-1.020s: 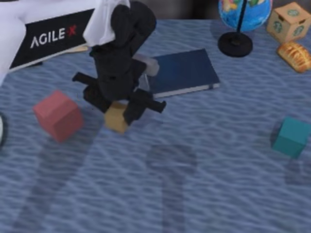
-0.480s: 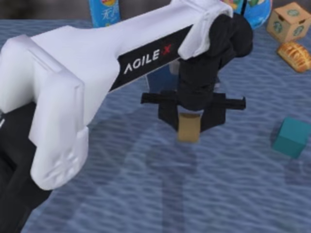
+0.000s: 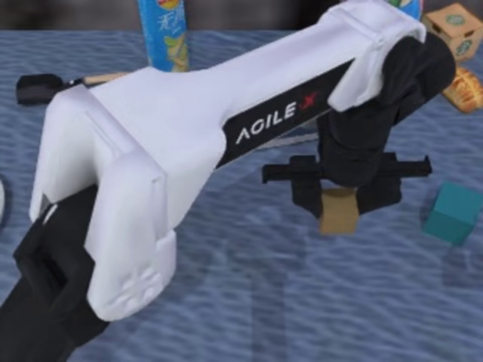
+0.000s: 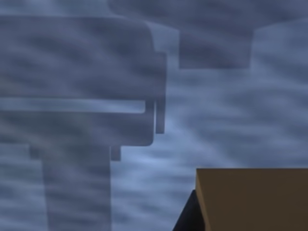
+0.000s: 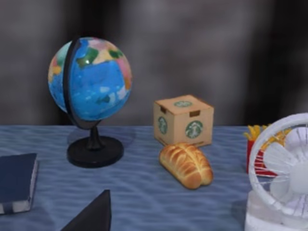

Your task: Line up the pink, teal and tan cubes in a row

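Since the earlier frames the left gripper has carried the tan cube rightward from beside the pink cube to a spot left of the teal cube, near it but apart; the white left arm now stretches across the table and hides the pink cube, which no present view shows. The gripper's black fingers are closed on the tan cube's two sides, and the left wrist view shows the cube against one dark finger with the arm's shadow on the blue cloth below. Whether the cube is lifted or resting cannot be told

Left of the teal cube, at the far edge, stands a blue can, and a black-headed tool lies further left. Behind the teal cube sit a bread loaf and a logo box. The right wrist view shows, from left to right, a dark book, a globe, the box, the loaf, fries and a white fan; a dark tip of the right gripper shows at the frame's edge, its opening not discernible
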`<state>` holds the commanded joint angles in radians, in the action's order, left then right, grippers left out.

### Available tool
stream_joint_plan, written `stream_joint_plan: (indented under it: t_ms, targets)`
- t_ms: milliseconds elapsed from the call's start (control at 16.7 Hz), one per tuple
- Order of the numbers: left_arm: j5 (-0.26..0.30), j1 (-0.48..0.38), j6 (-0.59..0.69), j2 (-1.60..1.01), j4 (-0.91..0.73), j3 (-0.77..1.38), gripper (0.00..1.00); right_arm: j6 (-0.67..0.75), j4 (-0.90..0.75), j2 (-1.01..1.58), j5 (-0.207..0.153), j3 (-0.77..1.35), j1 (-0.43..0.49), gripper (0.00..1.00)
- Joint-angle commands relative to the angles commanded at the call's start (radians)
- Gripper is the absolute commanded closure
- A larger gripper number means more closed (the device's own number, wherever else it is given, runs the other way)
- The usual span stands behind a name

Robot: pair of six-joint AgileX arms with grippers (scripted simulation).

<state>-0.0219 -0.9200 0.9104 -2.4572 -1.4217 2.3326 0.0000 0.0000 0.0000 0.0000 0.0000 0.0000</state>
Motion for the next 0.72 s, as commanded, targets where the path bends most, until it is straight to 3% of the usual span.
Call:
stream_joint_plan:
  t_ms: [240,720]
  targets:
    - [0.0,0.004,-0.005,0.006,0.019,-0.02,1.0,0.0,0.0,0.0,0.0,0.0,0.0,0.0]
    - [0.0,0.002,-0.002,-0.004,0.273,-0.268,1.0,0.0,0.0,0.0,0.0,0.0,0.0,0.0]
